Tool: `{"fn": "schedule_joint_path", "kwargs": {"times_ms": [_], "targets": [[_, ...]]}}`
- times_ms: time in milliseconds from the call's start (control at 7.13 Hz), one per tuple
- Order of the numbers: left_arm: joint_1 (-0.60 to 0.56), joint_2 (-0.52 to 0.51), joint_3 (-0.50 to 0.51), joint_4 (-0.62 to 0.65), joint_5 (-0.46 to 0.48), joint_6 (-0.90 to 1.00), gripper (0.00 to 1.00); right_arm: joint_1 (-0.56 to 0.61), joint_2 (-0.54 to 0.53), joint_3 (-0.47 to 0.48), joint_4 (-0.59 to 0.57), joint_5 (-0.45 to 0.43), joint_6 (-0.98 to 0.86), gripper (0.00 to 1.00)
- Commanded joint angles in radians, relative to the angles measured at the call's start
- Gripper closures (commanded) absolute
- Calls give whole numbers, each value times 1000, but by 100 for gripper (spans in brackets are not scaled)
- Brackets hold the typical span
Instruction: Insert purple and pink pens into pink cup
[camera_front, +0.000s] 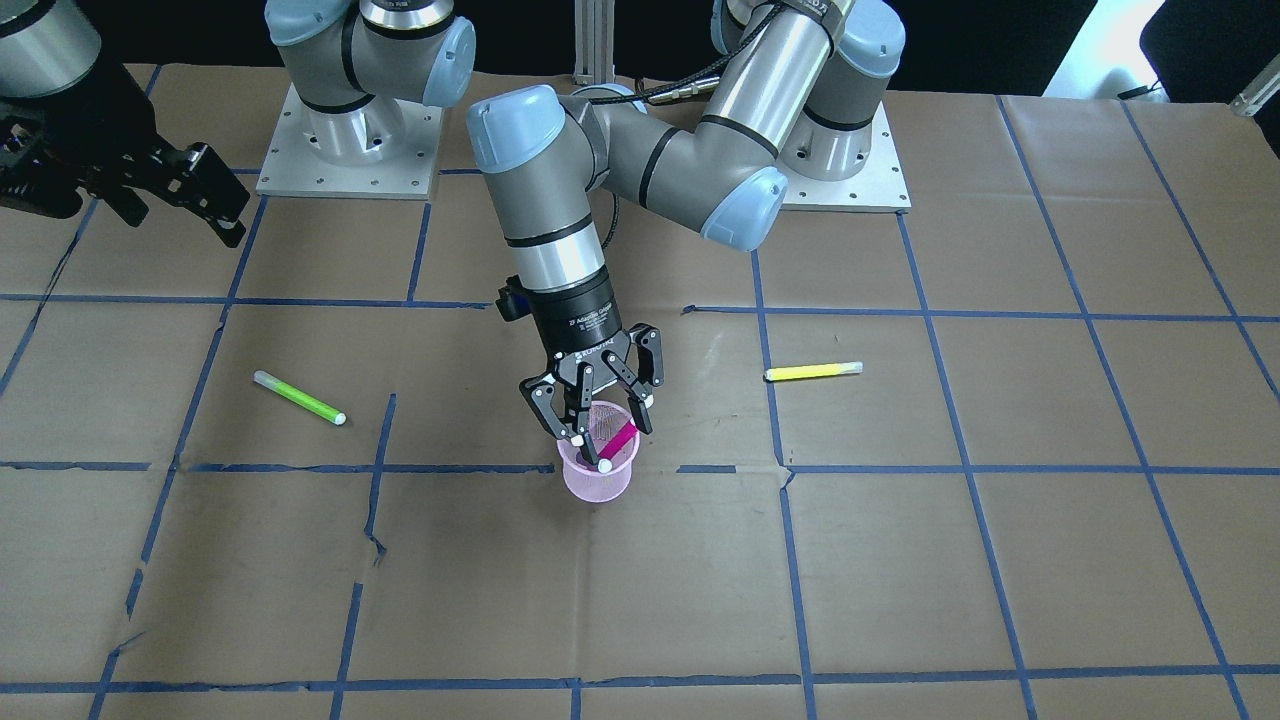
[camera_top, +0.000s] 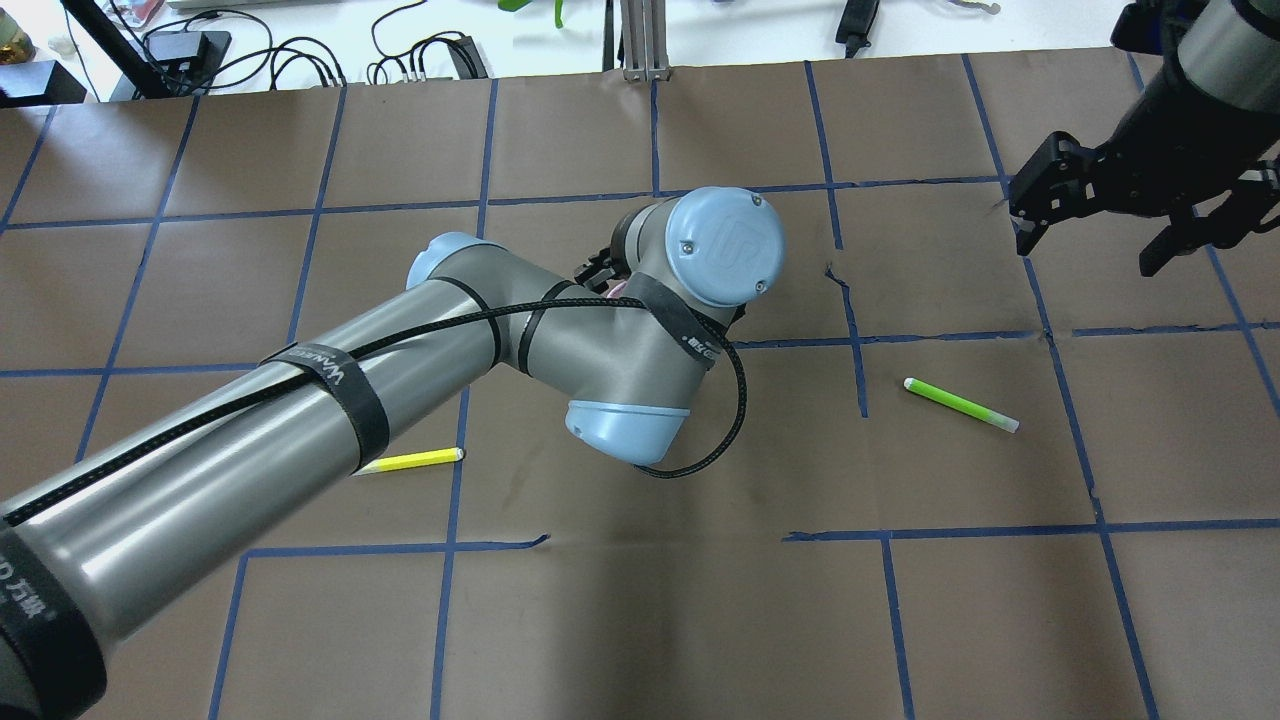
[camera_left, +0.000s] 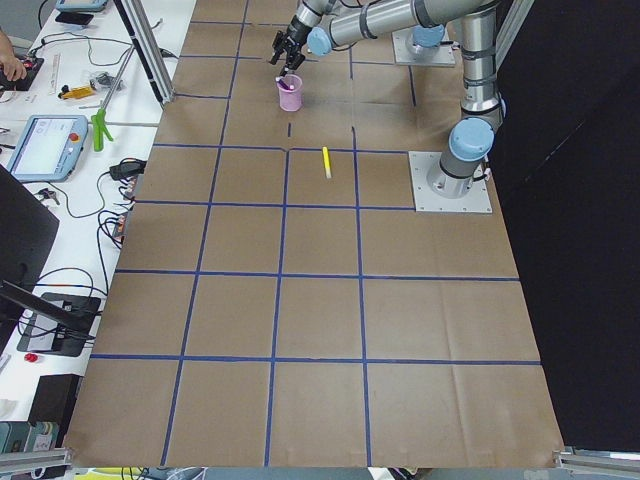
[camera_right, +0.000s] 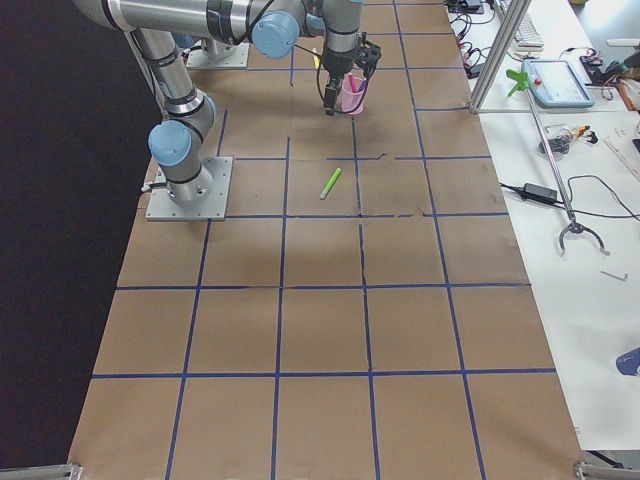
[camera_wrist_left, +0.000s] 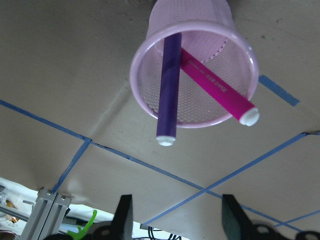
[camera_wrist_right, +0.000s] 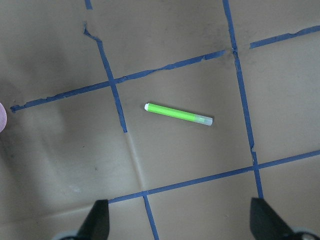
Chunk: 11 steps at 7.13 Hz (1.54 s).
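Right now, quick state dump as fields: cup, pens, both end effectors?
pink cup: upright on the table, mesh wall
purple pen: in the cup, leaning on the rim, white tip sticking out
pink pen: in the cup, leaning, crossing the purple pen
left end effector: open, just above the cup, holding nothing
right end effector: open, empty, off to the side above the table
green pen: lying on the table, outside the cup
yellow pen: lying on the table, outside the cup
task state: both target pens appear inserted
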Motion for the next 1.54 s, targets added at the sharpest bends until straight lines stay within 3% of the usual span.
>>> {"fn": "schedule_joint_path", "kwargs": {"times_ms": [0, 140, 421, 561, 982, 1262, 1403], "targets": [[32, 86, -3, -28, -15, 0, 37, 12, -7, -13, -5, 12, 3, 0], [80, 132, -3, -51, -56, -2, 39, 29, -16, -16, -11, 14, -1, 0], [220, 265, -1, -224, -185, -107, 38, 117, -30, -16, -49, 16, -5, 0], [255, 328, -3, -301, -201, -208, 30, 165, -29, -14, -84, 16, -5, 0], [326, 472, -3, -551, -201, -695, 3, 199, -4, -27, -100, 16, -23, 0], [392, 491, -5, -579, -224, -968, 3, 201, 80, -109, -82, 14, -51, 1], [441, 493, -2, -610, -322, -1082, 3, 199, 83, -102, -83, 9, -44, 1]]}}
